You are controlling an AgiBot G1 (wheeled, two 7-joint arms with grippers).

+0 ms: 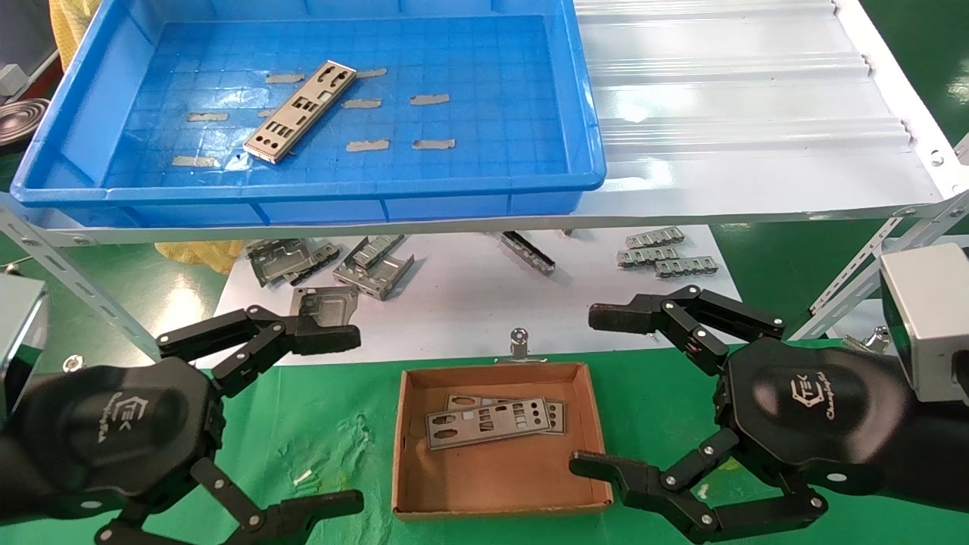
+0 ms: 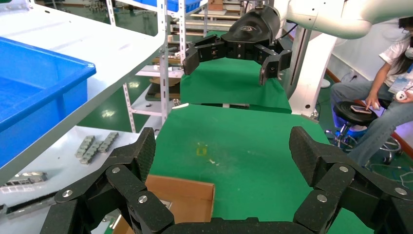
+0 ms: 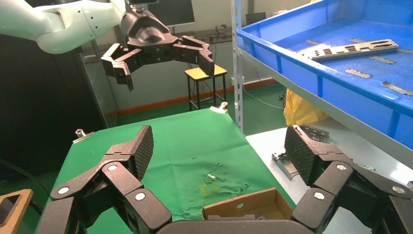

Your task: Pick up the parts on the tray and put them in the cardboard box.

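One silver punched plate (image 1: pixel 300 112) lies at an angle on the floor of the blue tray (image 1: pixel 590 129) on the white shelf; it also shows in the right wrist view (image 3: pixel 351 49). Two more plates (image 1: pixel 496 418) lie in the brown cardboard box (image 1: pixel 407 446) on the green cloth. My left gripper (image 1: pixel 333 415) is open and empty, left of the box. My right gripper (image 1: pixel 598 390) is open and empty, right of the box. In the left wrist view the box corner (image 2: pixel 187 197) sits below my left gripper (image 2: pixel 221 155). In the right wrist view the box (image 3: pixel 243 207) sits below my right gripper (image 3: pixel 219 152).
Bent grey brackets (image 1: pixel 333 265) and small grey parts (image 1: pixel 662 253) lie on the white lower board under the shelf. Grey tape strips (image 1: pixel 430 99) dot the tray floor. The corrugated shelf (image 1: pixel 757 113) extends right of the tray. A person (image 2: pixel 384 97) sits beyond the table.
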